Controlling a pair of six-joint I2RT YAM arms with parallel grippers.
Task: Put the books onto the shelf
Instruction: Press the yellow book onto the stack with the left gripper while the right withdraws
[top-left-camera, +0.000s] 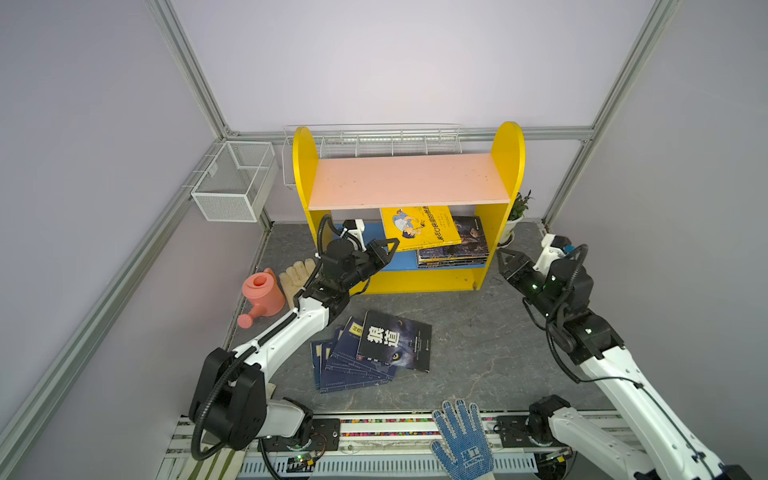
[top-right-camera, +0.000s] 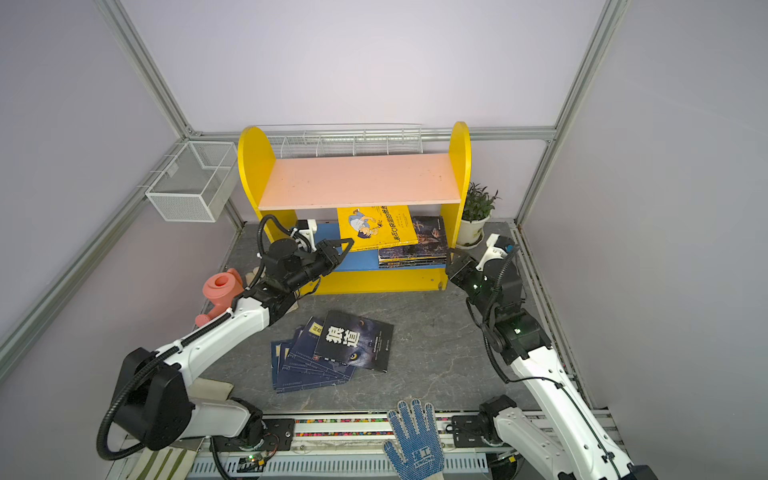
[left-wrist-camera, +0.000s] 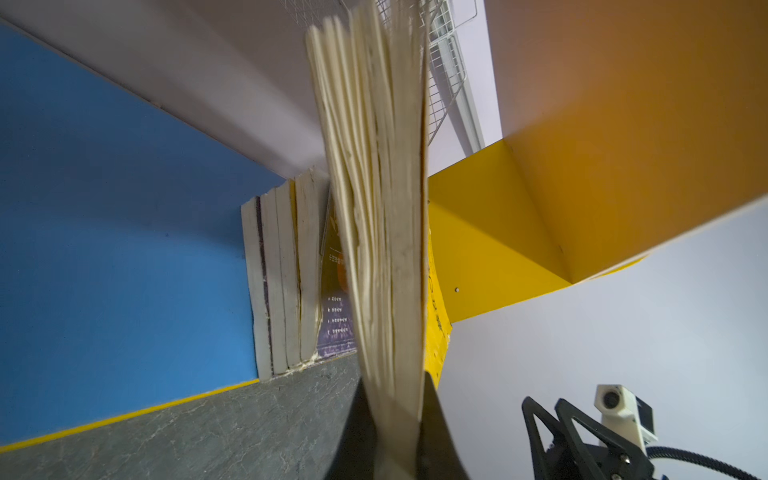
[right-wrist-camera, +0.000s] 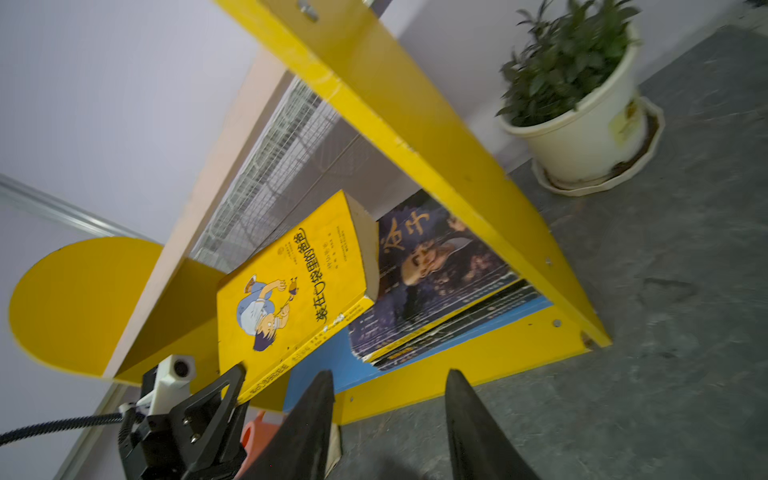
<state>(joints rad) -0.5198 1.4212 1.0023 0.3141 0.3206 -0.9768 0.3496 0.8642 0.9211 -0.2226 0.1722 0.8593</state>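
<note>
Grey stone-pattern desk (top-left-camera: 478, 332), lilac walls behind. Shelf (top-left-camera: 509, 166) at back centre. Pink upper board bare. Blue lower board (top-left-camera: 399, 262) carries dark stack (top-left-camera: 457, 249) at its right end. Fanned pile (top-left-camera: 365, 353) of navy and black books mid-desk, not yet shelved.

Yellow book (top-left-camera: 422, 226) tilted, far end over stack, seemingly resting there. My judgement: level it and ease it rightward over stack before release, else it may slide off. Cartoon cover, soft, pages splaying.

Left fingers (top-left-camera: 379, 250) pinched tight on its near corner. Right fingers (right-wrist-camera: 309, 419) parted, empty, near shelf's right panel.
</note>
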